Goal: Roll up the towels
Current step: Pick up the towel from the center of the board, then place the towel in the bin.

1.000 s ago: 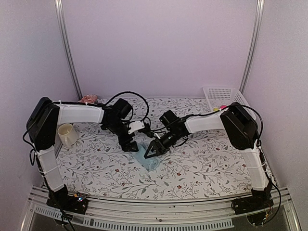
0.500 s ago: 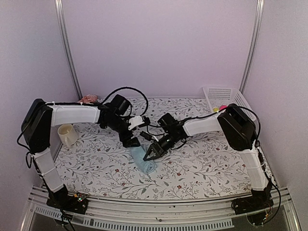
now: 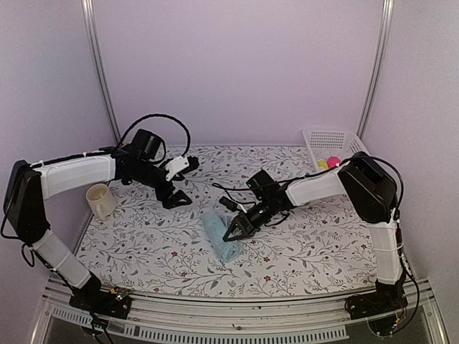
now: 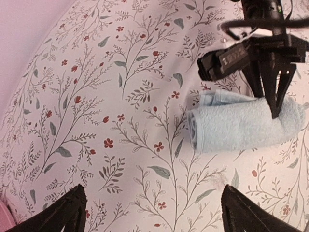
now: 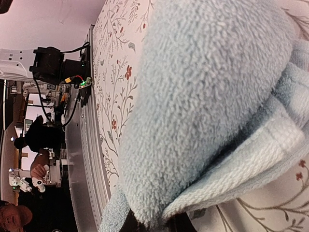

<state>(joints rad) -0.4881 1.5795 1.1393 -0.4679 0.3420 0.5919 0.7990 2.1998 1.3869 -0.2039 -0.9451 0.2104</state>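
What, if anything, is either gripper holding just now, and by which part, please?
The right gripper is shut on the pale aqua rolled cloth towel, pinching the roll's outer layer. The left gripper is open and holds nothing.

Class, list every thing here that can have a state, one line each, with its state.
towel: rolled, lying flat.
right gripper: shut on the towel's edge.
left gripper: open, holding nothing, clear of the towel.
cup: upright.
basket: holds something yellow and something pink.

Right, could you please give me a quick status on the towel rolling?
Left gripper open, hovering clear. Right gripper shut on pale aqua towel, rolled, mid-table. Nothing obstructing; cup far left.
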